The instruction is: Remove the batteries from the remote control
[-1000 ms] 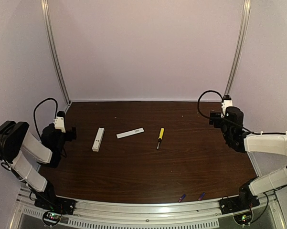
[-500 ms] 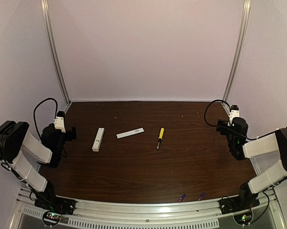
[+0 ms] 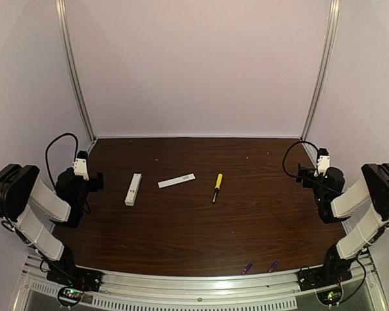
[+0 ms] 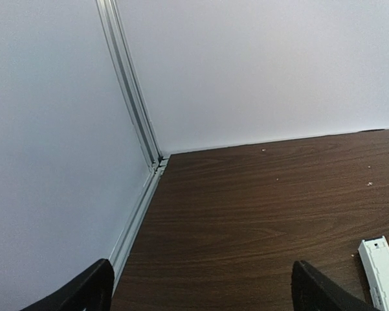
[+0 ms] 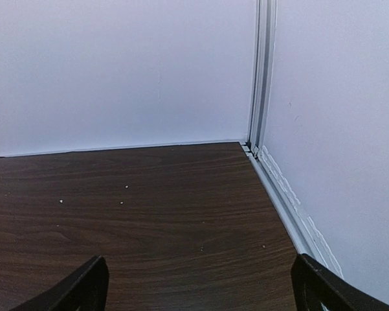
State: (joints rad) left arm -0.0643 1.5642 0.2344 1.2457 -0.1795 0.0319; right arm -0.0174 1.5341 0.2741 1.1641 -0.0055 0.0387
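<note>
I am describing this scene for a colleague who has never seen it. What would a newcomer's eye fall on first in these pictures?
The yellow-handled screwdriver stands out first, lying near the middle of the dark wooden table. To its left lie a thin white cover strip and the white remote control. Two small purple-blue batteries rest apart at the near edge, while the left gripper and right gripper wait open at the table's sides, holding nothing.

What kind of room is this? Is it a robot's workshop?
Probably a robot test booth: plain pale walls on metal rails box in a dark wooden table, with two robot arms bolted at its near edge.
</note>
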